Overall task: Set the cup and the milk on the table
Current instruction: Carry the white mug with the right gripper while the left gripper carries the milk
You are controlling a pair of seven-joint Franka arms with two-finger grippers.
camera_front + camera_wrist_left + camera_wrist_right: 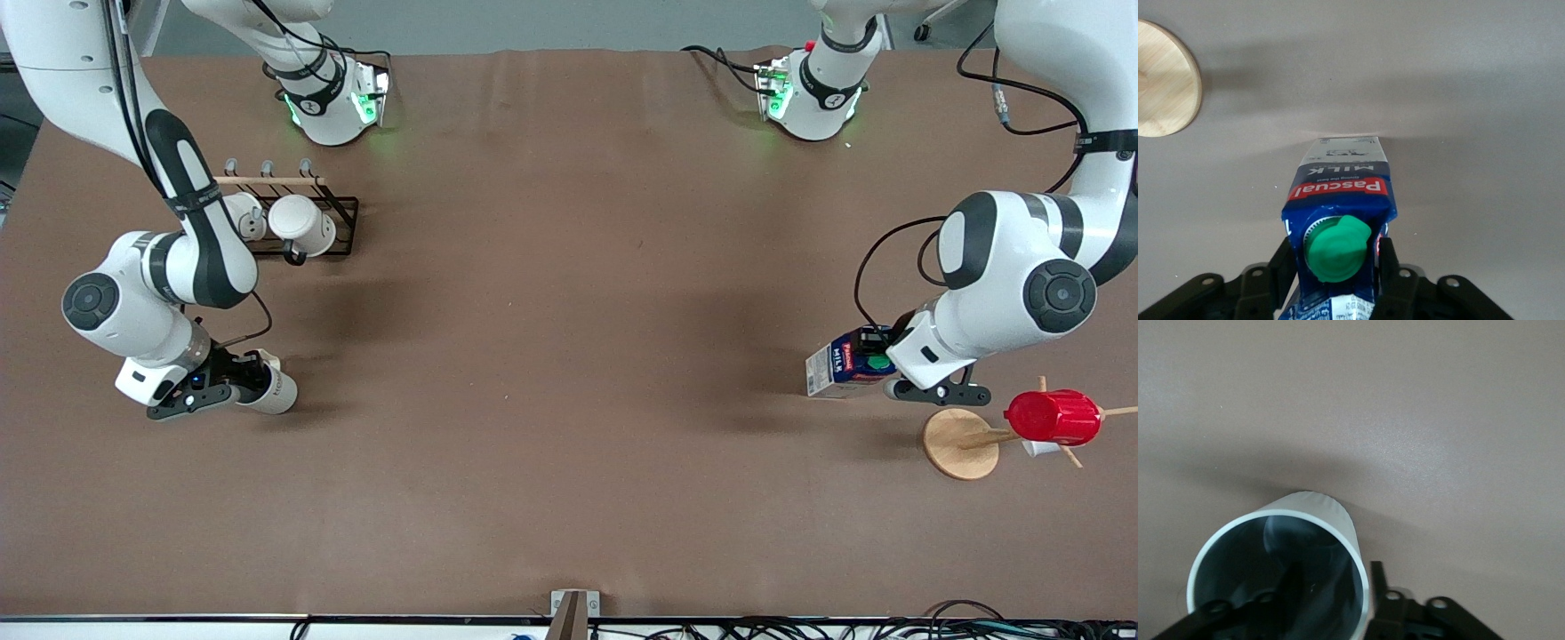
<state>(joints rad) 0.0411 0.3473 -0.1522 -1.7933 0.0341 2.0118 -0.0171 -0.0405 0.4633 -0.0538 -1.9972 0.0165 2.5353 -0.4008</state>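
Our left gripper point(889, 372) is closing on the small dark-blue and white milk carton with the round green cap point(846, 364); our right gripper point(238, 388) is closing on the wall of the small off-white ceramic cup with dark lettering point(271, 388).

We are closing on both over the wide brown matte table point(569, 356), the carton at the left arm's end beside the round wooden stand base point(959, 444), the cup at the right arm's end. We are judging the carton light and crushable, best squeezed gently near its cap point(1336, 248). The cup point(1281, 570) looks rigid, slick and chippable, so a firm rim grip suits it.
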